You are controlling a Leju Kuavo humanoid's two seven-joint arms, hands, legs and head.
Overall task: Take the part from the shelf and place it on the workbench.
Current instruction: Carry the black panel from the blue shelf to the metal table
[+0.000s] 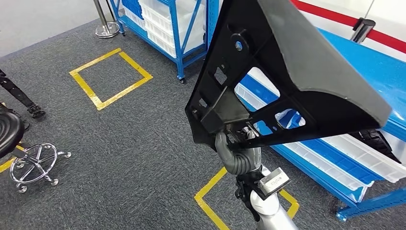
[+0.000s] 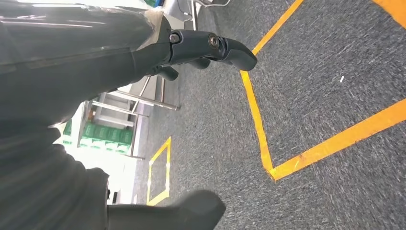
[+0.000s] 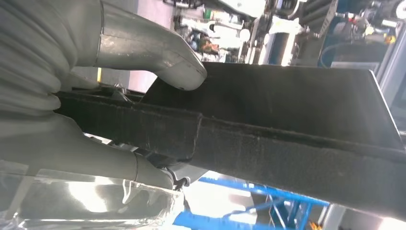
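Right hand (image 1: 238,143) grips the black part (image 1: 287,72) by its lower edge, raised high over the carpet (image 1: 134,143). The blue shelf (image 1: 335,163) sits just beside at 3 o'clock; open carpet spreads toward 9. Left hand (image 2: 210,48) hangs with fingers open and extended, holding nothing.

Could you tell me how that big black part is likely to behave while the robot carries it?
The black part looks stiff: it juts out unsagging from the right hand. Held near one end, it probably wants to tip. Its felt-like edge may resist slipping.
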